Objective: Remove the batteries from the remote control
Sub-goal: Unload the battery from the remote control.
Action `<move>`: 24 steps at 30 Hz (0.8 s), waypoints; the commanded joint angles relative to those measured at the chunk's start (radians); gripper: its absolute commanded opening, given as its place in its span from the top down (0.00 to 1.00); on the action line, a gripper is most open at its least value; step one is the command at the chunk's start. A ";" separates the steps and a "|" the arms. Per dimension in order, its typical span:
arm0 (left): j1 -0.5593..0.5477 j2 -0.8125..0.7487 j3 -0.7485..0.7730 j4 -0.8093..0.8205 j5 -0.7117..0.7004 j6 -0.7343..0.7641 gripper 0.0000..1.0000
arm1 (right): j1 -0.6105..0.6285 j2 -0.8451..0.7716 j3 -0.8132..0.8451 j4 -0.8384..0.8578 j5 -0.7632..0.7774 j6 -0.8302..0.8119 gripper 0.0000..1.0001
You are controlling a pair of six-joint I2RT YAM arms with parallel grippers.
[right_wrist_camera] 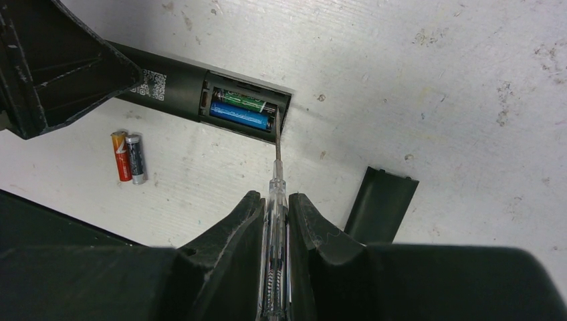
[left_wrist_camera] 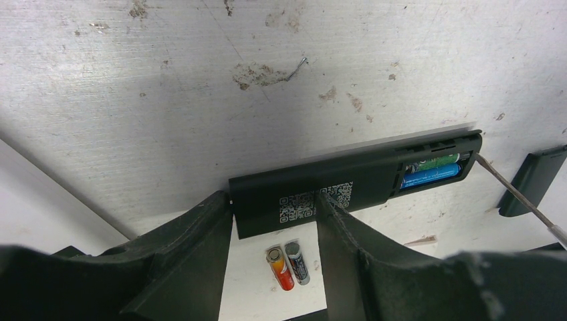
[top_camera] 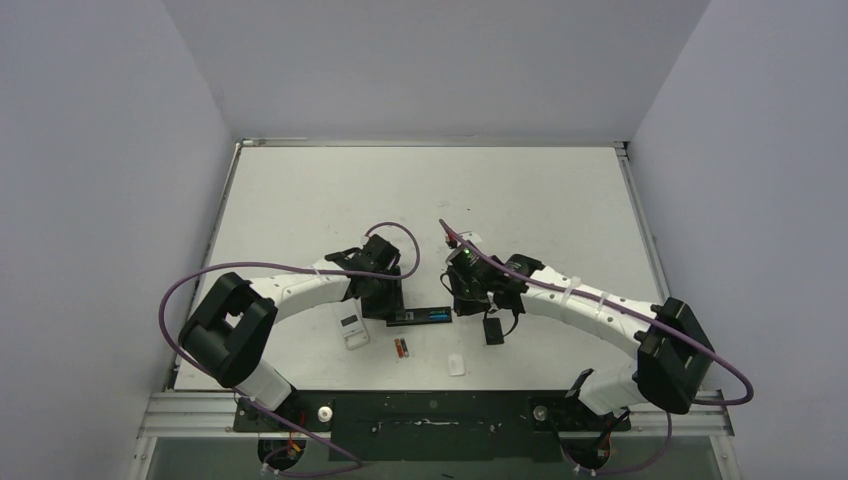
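From above, the black remote control [top_camera: 418,317] lies across the middle of the bench [top_camera: 420,190] between the two arms, but its open bay is only a speck of blue there. The wrist views show more. In the right wrist view the bay sits at upper centre with two batteries inside, a green cell [right_wrist_camera: 244,100] touching a blue cell [right_wrist_camera: 241,115]. The right pincer [right_wrist_camera: 274,200] is clenched on a clear-handled screwdriver [right_wrist_camera: 276,190], and the tool's thin shaft reaches up to the bay's right end.

The left wrist view shows that shaft only as a thin line at the right edge. The left pincer [left_wrist_camera: 274,200] is partly open. One fingertip [left_wrist_camera: 324,200] is over the QR label and the other is just beside the remote's left end, so that end is most likely held between them. In the gap below the remote lie two loose batteries, a red-orange cell [left_wrist_camera: 281,267] and a dark cell [left_wrist_camera: 299,263], touching side by side.

The black cover plate [right_wrist_camera: 378,204] lies on the bench lower right of the bay. Only the top view shows the whole of a small white remote [top_camera: 353,329], and a white plastic piece [top_camera: 456,364].
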 commanded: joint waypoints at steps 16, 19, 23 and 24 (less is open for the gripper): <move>-0.021 0.053 -0.008 0.004 -0.041 0.003 0.55 | 0.007 0.028 0.005 0.024 -0.059 -0.035 0.95; -0.021 0.055 -0.006 0.004 -0.041 0.003 0.55 | 0.007 0.033 0.008 0.014 -0.058 -0.038 0.95; -0.021 0.056 -0.003 0.003 -0.041 0.005 0.55 | 0.008 0.028 0.016 0.001 -0.042 -0.032 0.95; -0.021 0.057 -0.003 0.002 -0.041 0.005 0.55 | 0.010 0.024 0.021 -0.006 -0.035 -0.031 0.95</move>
